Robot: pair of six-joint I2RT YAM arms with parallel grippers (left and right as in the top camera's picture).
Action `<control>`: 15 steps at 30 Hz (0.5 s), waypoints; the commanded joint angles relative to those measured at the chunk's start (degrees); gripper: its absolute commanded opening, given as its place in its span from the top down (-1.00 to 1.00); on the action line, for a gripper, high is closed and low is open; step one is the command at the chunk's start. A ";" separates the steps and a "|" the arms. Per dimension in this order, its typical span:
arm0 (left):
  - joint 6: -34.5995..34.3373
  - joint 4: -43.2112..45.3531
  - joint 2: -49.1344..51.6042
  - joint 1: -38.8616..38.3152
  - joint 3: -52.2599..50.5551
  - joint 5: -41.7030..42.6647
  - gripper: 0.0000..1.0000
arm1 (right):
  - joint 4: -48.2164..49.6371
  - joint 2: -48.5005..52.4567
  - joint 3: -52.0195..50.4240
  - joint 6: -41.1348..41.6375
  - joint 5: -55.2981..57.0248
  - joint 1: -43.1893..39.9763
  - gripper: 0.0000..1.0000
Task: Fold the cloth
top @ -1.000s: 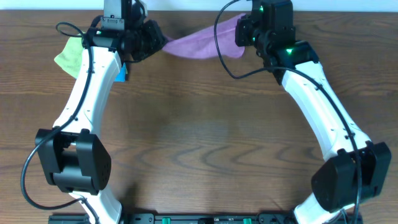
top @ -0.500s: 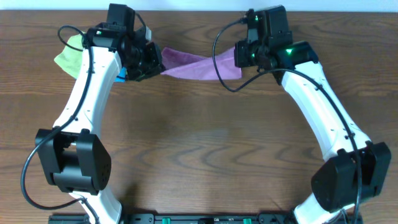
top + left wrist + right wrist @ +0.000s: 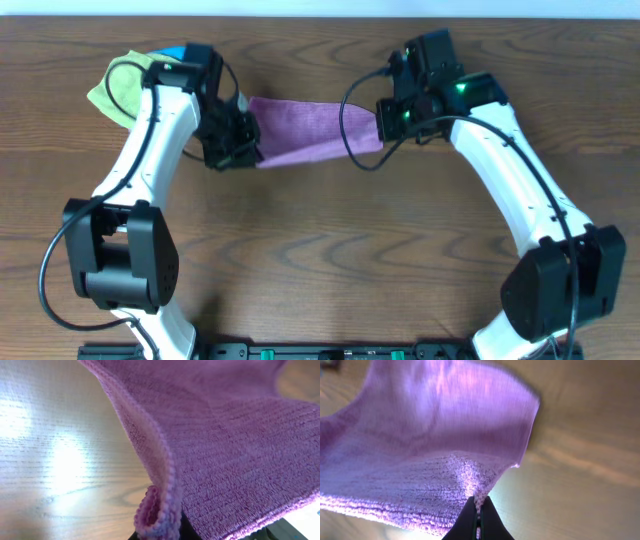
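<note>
I have the cloth (image 3: pixel 310 130) strung between both arms in the upper middle of the overhead frame; the left pincer (image 3: pixel 243 152) is pinching its left end, the hem curling down to the dark tips at the bottom edge of the left wrist view; the right pincer (image 3: pixel 478 521) is pressed together on a corner of the right end; the fabric sags between them over the tabletop (image 3: pixel 320 260), and I cannot tell whether its lower edge touches the wood; a green cloth (image 3: pixel 112 92) and a blue cloth (image 3: pixel 172 51) lie at upper left, beside the left arm, no part of this job; I judge this the laying-out step, with no fold made yet; next I would lower both ends evenly to spread it flat, with enough tension that no crease sets in, then bring one edge over the other
</note>
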 commanded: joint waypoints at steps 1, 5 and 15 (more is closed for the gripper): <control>1.66 0.31 -1.66 1.92 -7.19 -6.34 0.88 | 0.46 -3.32 -4.35 -1.73 8.48 -2.03 0.97; 1.62 4.37 -5.05 1.90 -15.26 -4.22 0.88 | 2.86 -8.44 -12.28 -1.55 7.10 -2.05 0.97; 1.25 10.10 -9.75 1.88 -32.94 -2.25 0.88 | 6.36 -16.87 -30.45 3.39 4.07 -1.16 0.98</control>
